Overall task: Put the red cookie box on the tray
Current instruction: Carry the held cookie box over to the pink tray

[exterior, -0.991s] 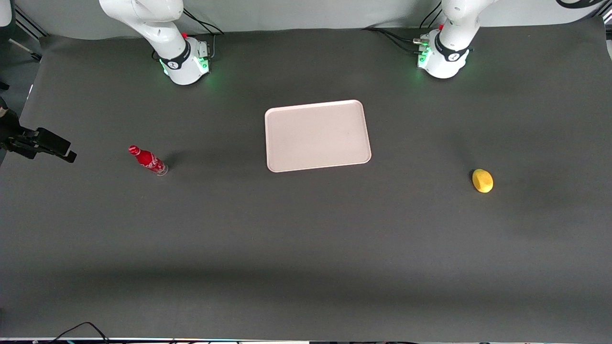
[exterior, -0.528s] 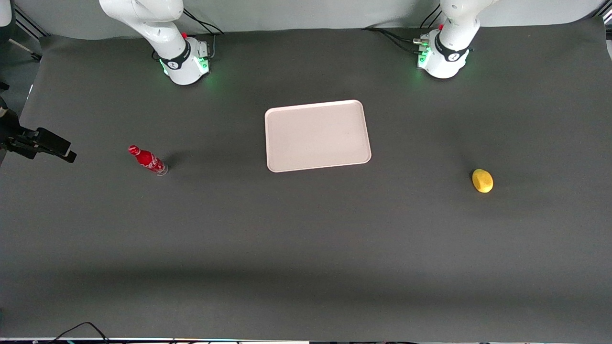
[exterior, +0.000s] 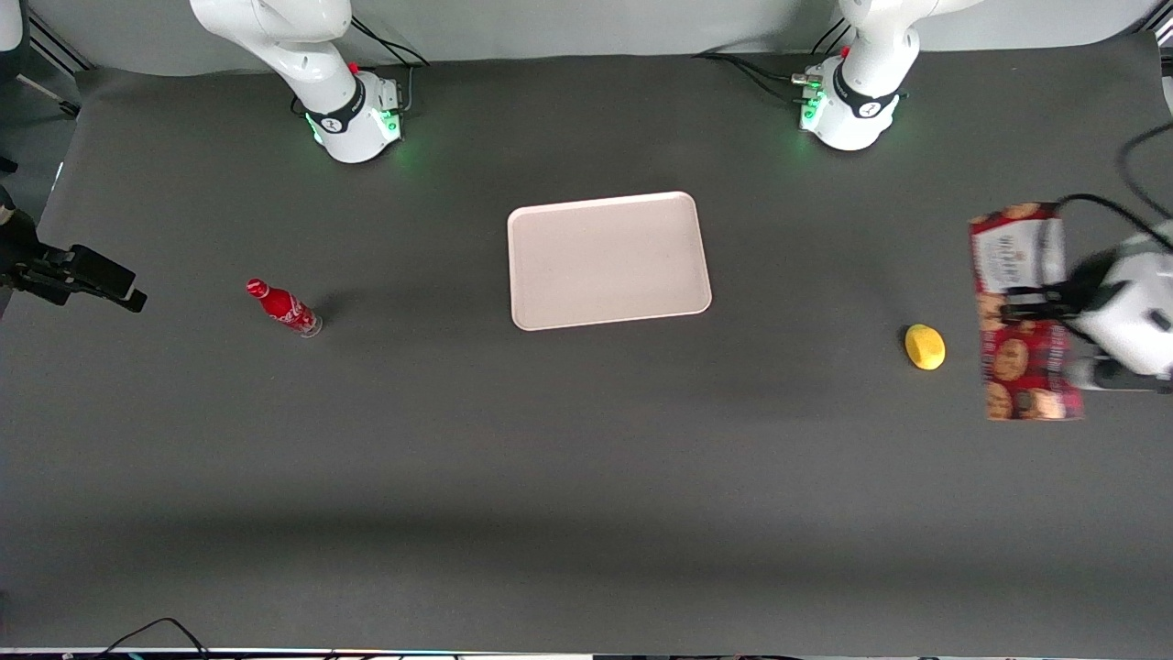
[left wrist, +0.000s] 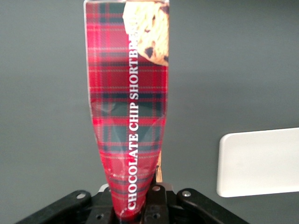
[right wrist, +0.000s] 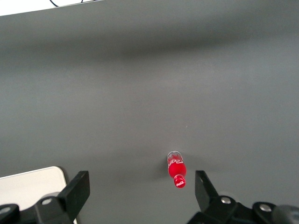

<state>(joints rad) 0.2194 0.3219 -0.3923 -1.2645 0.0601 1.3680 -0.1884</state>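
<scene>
- The working arm's hand (exterior: 1040,302) pinches the red cookie box (exterior: 1025,312) at mid-length, carrying it above the dark bench (exterior: 586,477) toward the middle.
- In the wrist view, the plaid box (left wrist: 130,107) runs straight out from the hand (left wrist: 135,205), its fingers pressed against the carton's sides.
- A yellow lemon (exterior: 925,346) lies on the bench just beside the box, at its 9 o'clock in the front view.
- The pale tray (exterior: 608,259) sits mid-bench, well apart from the box; one corner (left wrist: 259,162) shows from the wrist.
- A red soda bottle (exterior: 282,307) stands toward the parked arm's end.
</scene>
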